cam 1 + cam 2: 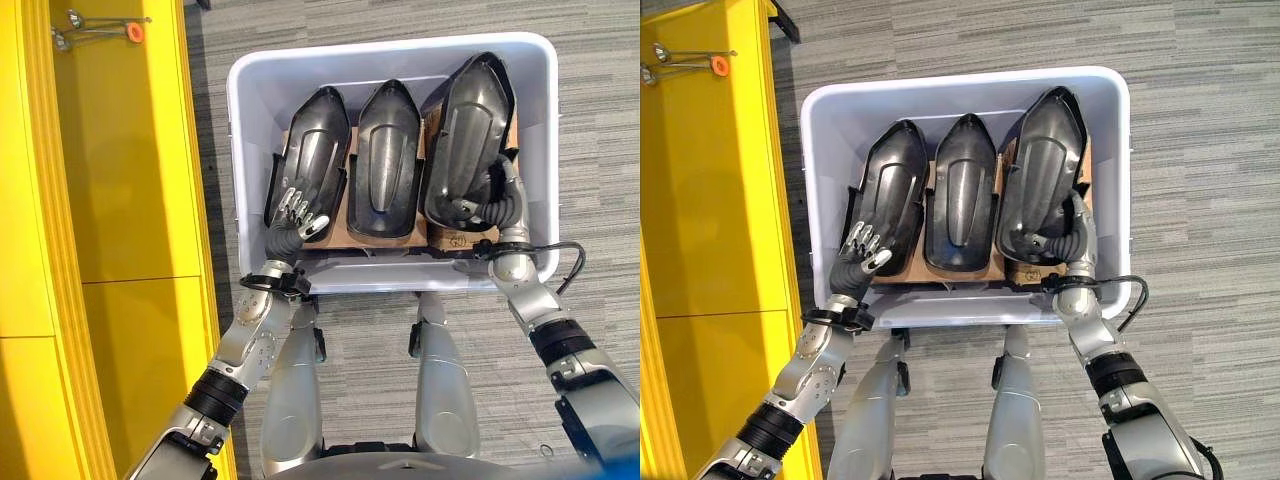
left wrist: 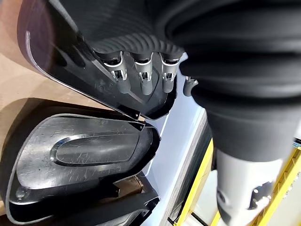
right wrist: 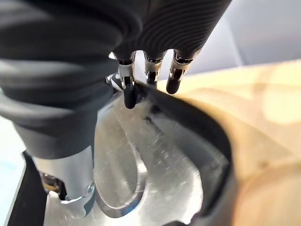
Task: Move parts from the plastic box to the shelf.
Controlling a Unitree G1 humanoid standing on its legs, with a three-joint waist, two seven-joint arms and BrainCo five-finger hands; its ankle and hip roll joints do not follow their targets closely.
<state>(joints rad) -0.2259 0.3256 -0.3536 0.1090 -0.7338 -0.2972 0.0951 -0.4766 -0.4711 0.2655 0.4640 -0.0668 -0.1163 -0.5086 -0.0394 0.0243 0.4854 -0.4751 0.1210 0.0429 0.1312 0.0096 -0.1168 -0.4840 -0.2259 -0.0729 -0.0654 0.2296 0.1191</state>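
Note:
A white plastic box [image 1: 390, 50] stands on the carpet and holds three glossy black shell parts side by side on cardboard [image 1: 345, 232]. My left hand [image 1: 297, 210] hovers above the near end of the left part [image 1: 318, 140], its fingers [image 2: 143, 80] spread open. The middle part [image 1: 388, 150] lies untouched. My right hand [image 1: 500, 200] is at the near end of the right part [image 1: 475, 120], which sits raised above the others. Its fingers [image 3: 128, 92] hook over that part's edge [image 3: 155, 160].
A yellow shelf [image 1: 120, 180] runs along the left side of the box. Metal hooks with an orange piece [image 1: 135, 32] lie at the shelf's far end. Grey carpet [image 1: 600, 150] surrounds the box on the right and far sides.

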